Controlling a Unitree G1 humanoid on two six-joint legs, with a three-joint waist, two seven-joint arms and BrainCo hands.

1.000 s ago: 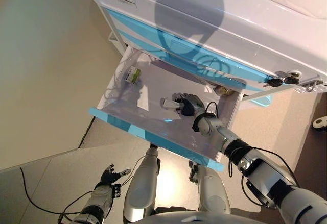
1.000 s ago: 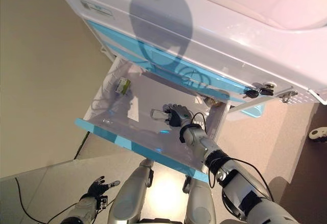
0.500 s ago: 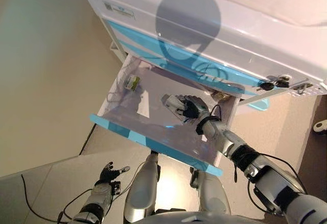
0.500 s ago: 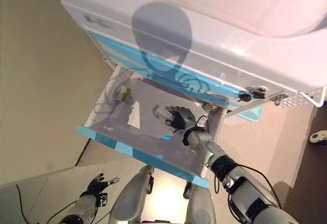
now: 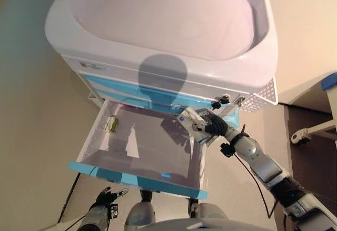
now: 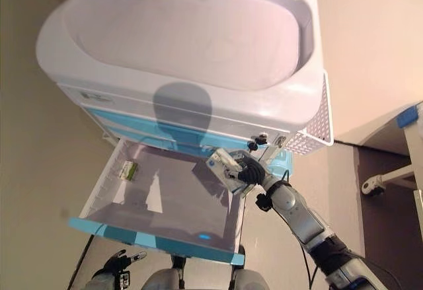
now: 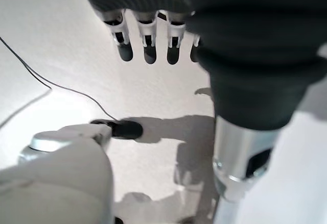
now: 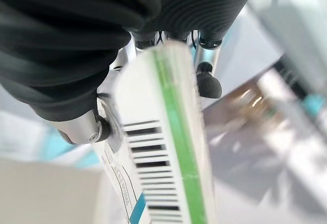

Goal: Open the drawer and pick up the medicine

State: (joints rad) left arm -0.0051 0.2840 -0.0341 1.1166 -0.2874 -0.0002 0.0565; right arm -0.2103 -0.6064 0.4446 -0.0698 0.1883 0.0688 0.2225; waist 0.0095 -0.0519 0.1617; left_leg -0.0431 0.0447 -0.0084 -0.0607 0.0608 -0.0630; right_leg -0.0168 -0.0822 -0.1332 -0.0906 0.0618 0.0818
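The cart's drawer (image 5: 138, 179), with clear walls and a cyan front, stands pulled out. My right hand (image 5: 215, 128) is shut on a white medicine box (image 5: 191, 121) with a green stripe and a barcode (image 8: 163, 173). It holds the box above the drawer's far right corner, close to the cart's front. A second small green and white box (image 5: 111, 123) lies in the drawer's far left corner. My left hand (image 5: 104, 197) hangs low by the floor, below the drawer front, fingers (image 7: 148, 35) straight and holding nothing.
The white cart has a deep tub top (image 5: 158, 20), shut cyan drawers (image 5: 121, 91) above the open one, and a perforated side basket (image 5: 259, 97). Keys (image 5: 223, 101) hang at its right front corner. A caster wheel (image 5: 300, 135) stands on the floor at right.
My right hand has lifted the white box up out of the drawer toward its far right corner. The camera has tilted up, showing the cart's top. The left hand stays low.
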